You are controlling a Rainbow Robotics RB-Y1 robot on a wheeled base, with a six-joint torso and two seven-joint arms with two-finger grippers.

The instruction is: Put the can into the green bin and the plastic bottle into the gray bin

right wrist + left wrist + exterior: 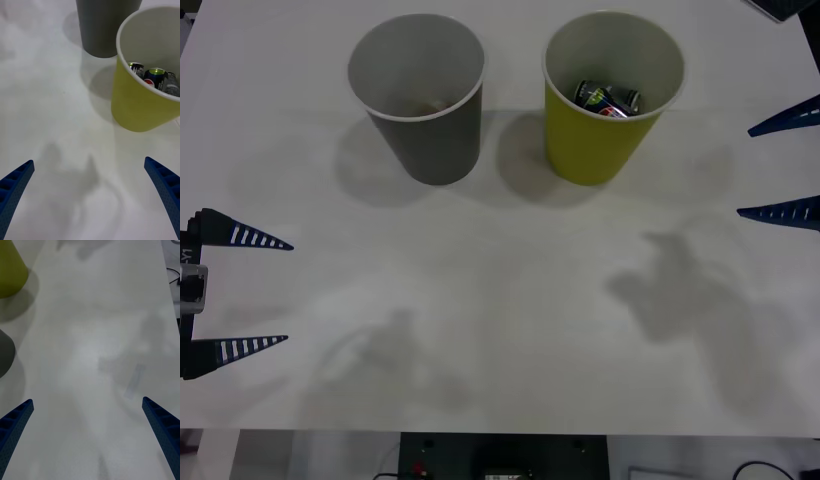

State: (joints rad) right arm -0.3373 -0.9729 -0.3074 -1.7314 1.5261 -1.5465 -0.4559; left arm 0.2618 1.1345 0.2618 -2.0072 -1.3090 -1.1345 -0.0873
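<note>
The can (pixel 608 99) lies inside the green bin (pixel 595 150), down at the bottom on its side, with at least one more can packed beside it; in the right wrist view the silver tops and a red and blue mark show over the rim (pixel 157 79). The green bin stands upright at the back of the white table (pixel 500 300), just right of center, and the gray bin (pixel 430 140) stands upright just beside it to the left, the two apart with a narrow gap between them. Something small and pale brown sits at the bottom of the gray bin, too dim to tell what it is. The left gripper (pixel 242 292) hangs at the table's left edge, its blue fingers spread wide and holding nothing, well apart from both bins. The right gripper (pixel 785 165) is at the right edge, near the green bin, fingers likewise spread and empty. Soft shadows of the arms fall on the table's near half.
</note>
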